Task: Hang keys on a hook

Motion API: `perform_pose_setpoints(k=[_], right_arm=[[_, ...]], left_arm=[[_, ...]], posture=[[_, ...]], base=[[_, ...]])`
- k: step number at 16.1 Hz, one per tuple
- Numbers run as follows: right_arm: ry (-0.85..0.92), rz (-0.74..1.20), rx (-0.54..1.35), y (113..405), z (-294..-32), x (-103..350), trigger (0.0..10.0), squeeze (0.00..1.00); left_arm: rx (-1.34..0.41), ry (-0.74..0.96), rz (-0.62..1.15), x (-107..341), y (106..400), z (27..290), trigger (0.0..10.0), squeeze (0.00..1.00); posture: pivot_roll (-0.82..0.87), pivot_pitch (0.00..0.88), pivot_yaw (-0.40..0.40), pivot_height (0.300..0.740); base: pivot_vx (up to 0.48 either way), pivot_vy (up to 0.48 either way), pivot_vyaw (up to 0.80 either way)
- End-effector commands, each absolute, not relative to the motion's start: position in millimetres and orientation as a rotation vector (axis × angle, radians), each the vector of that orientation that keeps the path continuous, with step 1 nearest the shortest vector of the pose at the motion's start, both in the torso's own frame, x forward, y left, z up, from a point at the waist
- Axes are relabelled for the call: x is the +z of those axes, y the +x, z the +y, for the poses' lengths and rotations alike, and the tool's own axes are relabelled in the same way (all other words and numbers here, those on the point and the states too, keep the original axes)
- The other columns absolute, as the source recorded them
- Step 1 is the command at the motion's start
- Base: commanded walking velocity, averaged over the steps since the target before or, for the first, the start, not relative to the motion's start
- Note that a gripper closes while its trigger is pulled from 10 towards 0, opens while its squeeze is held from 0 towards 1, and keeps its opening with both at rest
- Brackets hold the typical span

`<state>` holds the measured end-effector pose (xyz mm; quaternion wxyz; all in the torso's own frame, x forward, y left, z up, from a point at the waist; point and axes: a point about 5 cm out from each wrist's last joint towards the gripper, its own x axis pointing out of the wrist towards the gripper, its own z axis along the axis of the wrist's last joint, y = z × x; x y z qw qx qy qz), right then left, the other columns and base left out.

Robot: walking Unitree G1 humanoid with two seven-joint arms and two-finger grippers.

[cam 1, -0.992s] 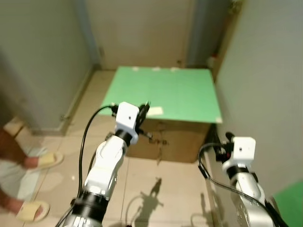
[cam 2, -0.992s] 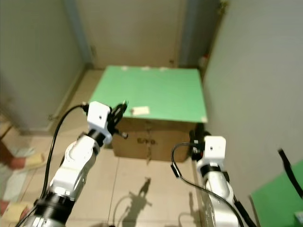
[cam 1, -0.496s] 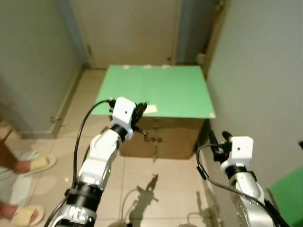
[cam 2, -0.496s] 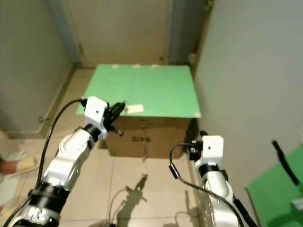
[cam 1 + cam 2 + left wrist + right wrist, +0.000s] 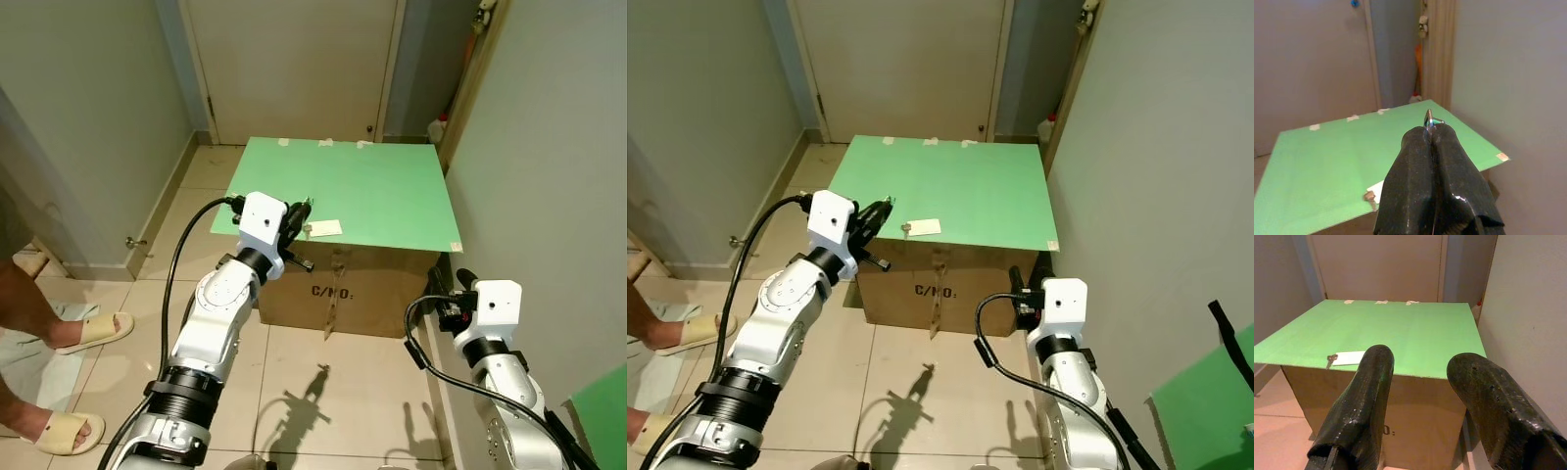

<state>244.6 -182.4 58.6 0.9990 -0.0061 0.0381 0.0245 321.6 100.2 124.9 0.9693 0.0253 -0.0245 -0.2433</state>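
Over the near edge of the green board (image 5: 343, 186) that tops the cardboard box (image 5: 372, 289), in the left eye view, I have the left gripper (image 5: 302, 213) pressed shut, and the white tag (image 5: 324, 228) with its key lies just below the tips at about 5 o'clock. In the right eye view the tag's long axis runs roughly 9 to 3, along the board's front edge, while the right gripper (image 5: 1023, 291) hangs low beside the box, well apart from it, so I judge the left arm far nearer. In the left wrist view the fingers (image 5: 1437, 166) are closed with a bit of metal (image 5: 1429, 119) showing at their tips; the tag sits down at 7 o'clock. In the right wrist view the fingers stand spread, the key (image 5: 1331, 359) at 10 o'clock.
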Motion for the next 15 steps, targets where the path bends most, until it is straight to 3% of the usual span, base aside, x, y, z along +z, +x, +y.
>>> perform_pose_setpoints(k=[1,7,15], right_arm=[[-0.007,0.081,0.037,246.2,-186.2,60.0,10.0,0.0],[-0.019,0.102,0.036,247.1,-188.8,57.1,10.0,0.0],[-0.019,0.12,0.018,240.3,-191.6,52.6,10.0,0.0]], left_arm=[[-0.493,0.035,-0.051,127.6,322.4,100.8,10.0,0.0],[-0.51,0.004,-0.044,125.9,320.2,98.2,10.0,0.0],[-0.52,0.049,-0.041,122.1,320.0,95.9,10.0,0.0]], posture=[[-0.17,0.0,0.033,0.736],[-0.18,0.0,0.028,0.736],[-0.21,0.0,0.039,0.736]], base=[[0.0,0.431,0.0],[0.0,0.437,-0.71],[0.0,0.0,-0.77]])
